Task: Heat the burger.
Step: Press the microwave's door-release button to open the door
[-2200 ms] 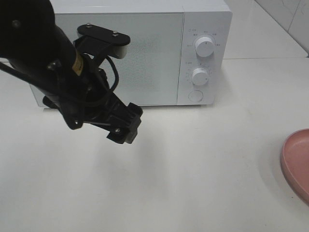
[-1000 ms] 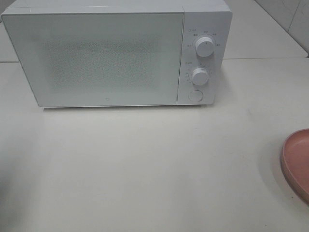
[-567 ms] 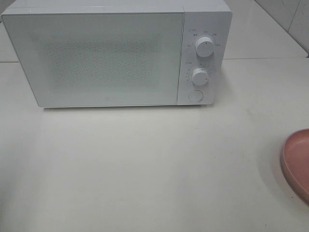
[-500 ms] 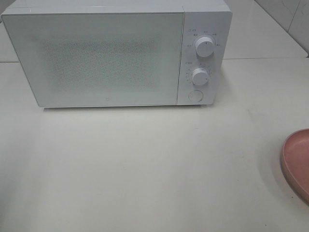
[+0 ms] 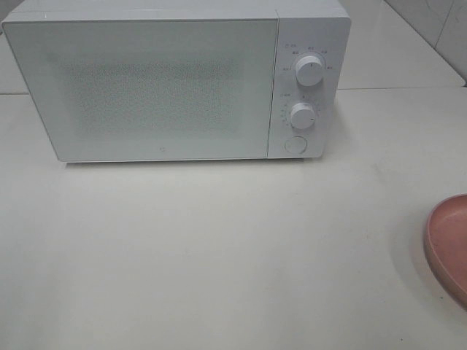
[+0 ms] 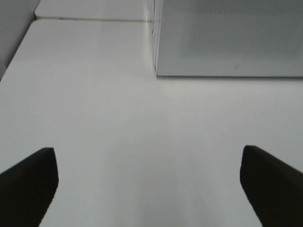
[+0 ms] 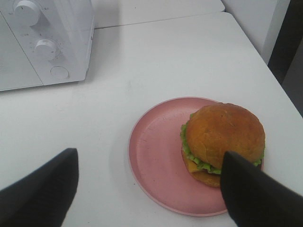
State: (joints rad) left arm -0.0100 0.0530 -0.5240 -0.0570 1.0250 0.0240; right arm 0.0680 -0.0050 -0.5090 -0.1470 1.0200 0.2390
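Sitting off-centre on a pink plate near the white desk's edge, the burger lies below the right gripper, fingers wide; the left gripper, equally wide, hangs over bare desk beside the closed microwave.

In the exterior high view the pink plate is cut off by the right edge, so that only its left rim is seen, and the burger on it is left out of that frame. The markings around the microwave dials are too small to be read. Only the dark fingertips of the left gripper and those of the right are seen, cropped by the frame edges.
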